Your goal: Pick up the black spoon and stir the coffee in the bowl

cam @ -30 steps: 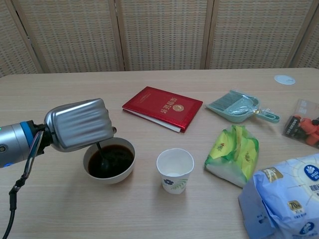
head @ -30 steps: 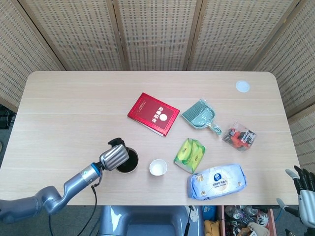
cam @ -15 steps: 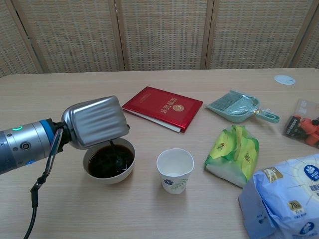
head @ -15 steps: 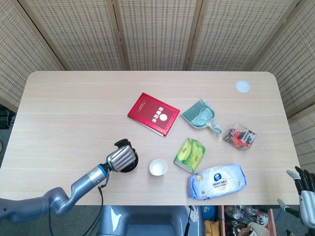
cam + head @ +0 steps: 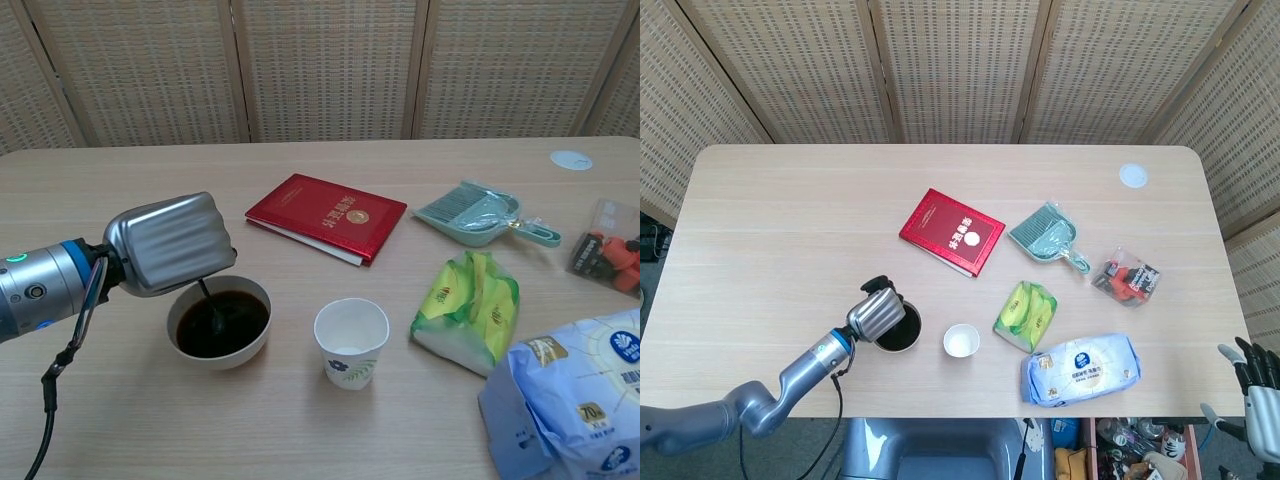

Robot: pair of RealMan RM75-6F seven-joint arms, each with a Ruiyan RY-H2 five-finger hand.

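Pickup's done as far as I can tell: my left hand (image 5: 170,245) is clenched around the black spoon (image 5: 209,308), tip sunk in the coffee in the bowl (image 5: 219,323) near the worktop's front edge. Letting go's what's left. Right hand (image 5: 1260,385) hangs off-worktop, fingers spread, holding nothing.

Red book (image 5: 327,217), teal dustpan (image 5: 482,215), white bowl (image 5: 219,351) of dark coffee (image 5: 222,324).
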